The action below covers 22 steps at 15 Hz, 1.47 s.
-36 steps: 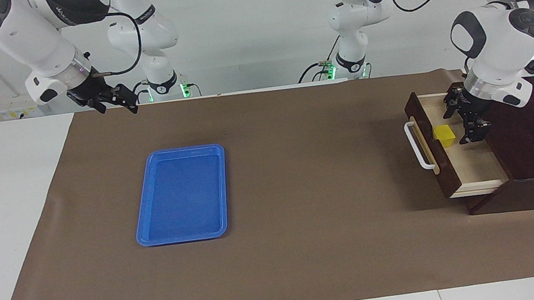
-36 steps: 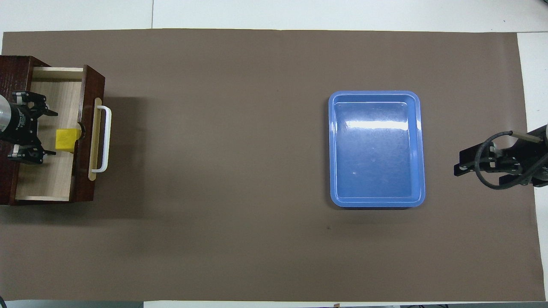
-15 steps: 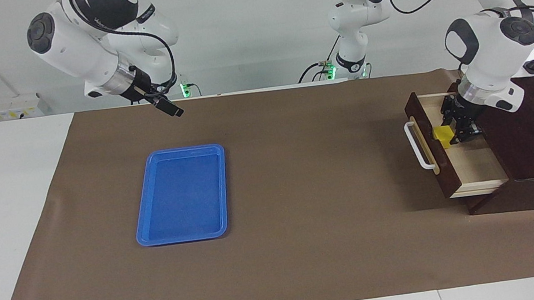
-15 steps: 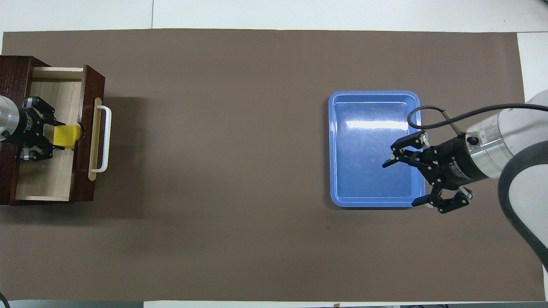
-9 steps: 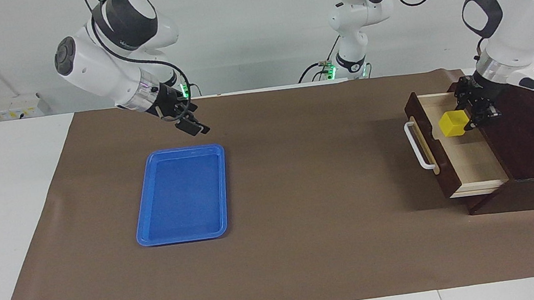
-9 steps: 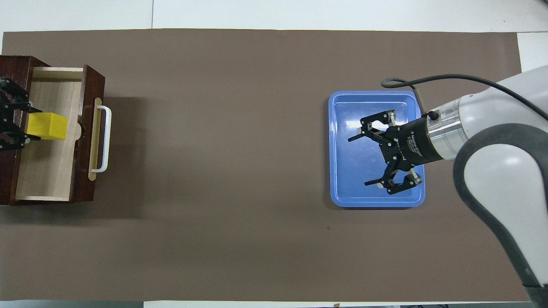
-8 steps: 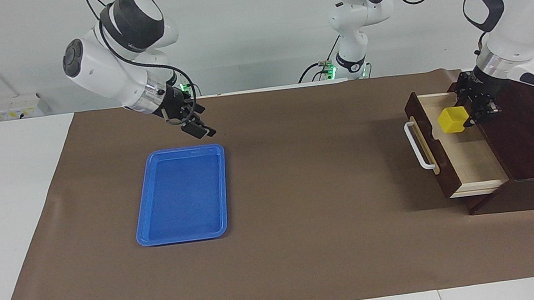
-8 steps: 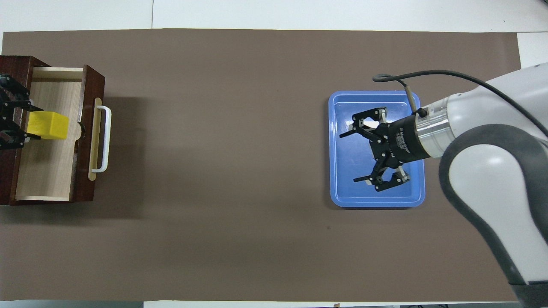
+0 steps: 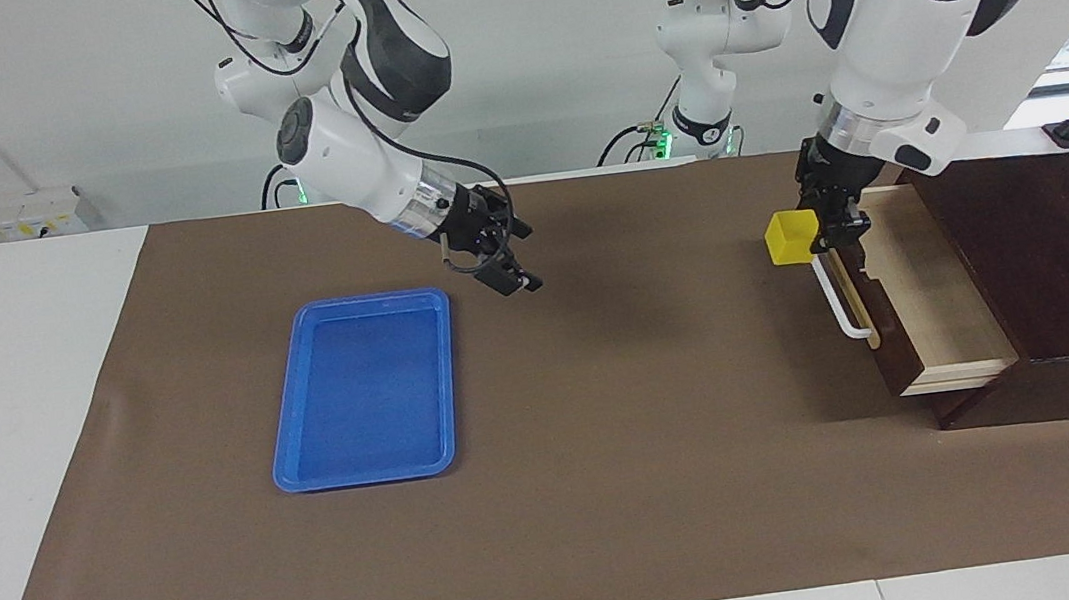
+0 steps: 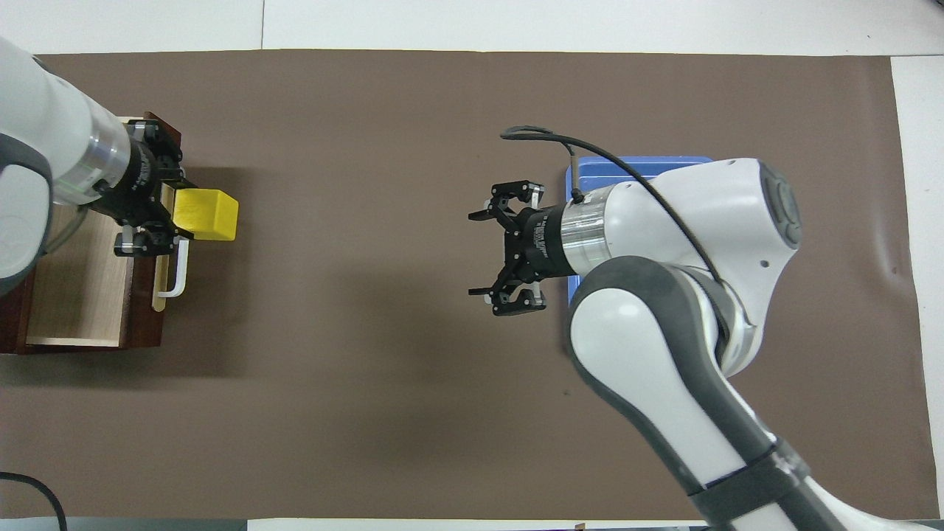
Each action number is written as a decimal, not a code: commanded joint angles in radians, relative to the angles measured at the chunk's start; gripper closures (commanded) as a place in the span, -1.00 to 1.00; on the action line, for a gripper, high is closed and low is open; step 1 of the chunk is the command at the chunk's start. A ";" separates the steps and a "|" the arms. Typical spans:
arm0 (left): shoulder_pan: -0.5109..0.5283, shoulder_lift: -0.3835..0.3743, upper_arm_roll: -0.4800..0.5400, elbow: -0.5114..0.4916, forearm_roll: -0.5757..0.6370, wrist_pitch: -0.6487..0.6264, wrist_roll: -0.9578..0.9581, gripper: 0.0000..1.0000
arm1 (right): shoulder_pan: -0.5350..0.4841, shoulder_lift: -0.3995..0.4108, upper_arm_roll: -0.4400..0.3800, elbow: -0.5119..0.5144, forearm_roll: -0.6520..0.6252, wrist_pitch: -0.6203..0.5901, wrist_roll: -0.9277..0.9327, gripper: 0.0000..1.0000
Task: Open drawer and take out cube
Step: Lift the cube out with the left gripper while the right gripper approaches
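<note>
Cube (image 9: 792, 237) clamped in left tool (image 9: 824, 232), raised in the air over the drawer (image 9: 927, 296) front and its white handle (image 9: 839, 297), at the left arm's end of the worktop (image 9: 617, 492). Drawer stands pulled out of its dark box (image 9: 1063, 260); pale floor bare, so the cube is already out of it. Grip is from above, cube projecting toward mid-worktop, probably so it can be passed or set down without regripping.

Right tool (image 10: 509, 258) hangs over bare worktop near the middle, beside the tray (image 9: 364, 390) edge that faces the drawer; fingers (image 10: 516, 193) spread wide and pointed toward the cube. Judgement: it is posed to receive a handover, the open span leaving room for the cube's free faces.

Tray lies toward the right arm's end, nothing in it; likely the drop-off.

Remaining, as judged: carry the cube across, transfer or place. Risk: cube slips if the left tool lets go before the right one closes.
</note>
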 commanded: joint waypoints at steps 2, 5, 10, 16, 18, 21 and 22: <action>-0.105 0.025 0.016 0.029 -0.015 0.009 -0.167 1.00 | 0.068 0.020 -0.002 0.006 0.068 0.137 0.096 -1.00; -0.158 0.059 0.016 0.032 -0.037 0.027 -0.273 1.00 | 0.125 0.022 -0.002 0.011 0.072 0.163 0.084 -1.00; -0.172 0.059 0.016 0.028 -0.045 0.053 -0.304 1.00 | 0.157 0.029 -0.002 0.032 0.060 0.117 -0.027 -1.00; -0.172 0.057 0.014 0.015 -0.043 0.050 -0.304 1.00 | 0.168 0.193 -0.003 0.240 -0.007 0.027 -0.022 -1.00; -0.173 0.056 0.014 0.015 -0.043 0.046 -0.304 1.00 | 0.162 0.284 -0.005 0.360 -0.012 -0.021 0.002 -1.00; -0.189 0.051 0.016 0.001 -0.043 0.050 -0.308 1.00 | 0.149 0.350 -0.013 0.466 -0.008 -0.059 0.045 -1.00; -0.189 0.050 0.014 0.001 -0.043 0.050 -0.308 1.00 | 0.149 0.353 -0.013 0.468 -0.008 -0.049 0.054 -1.00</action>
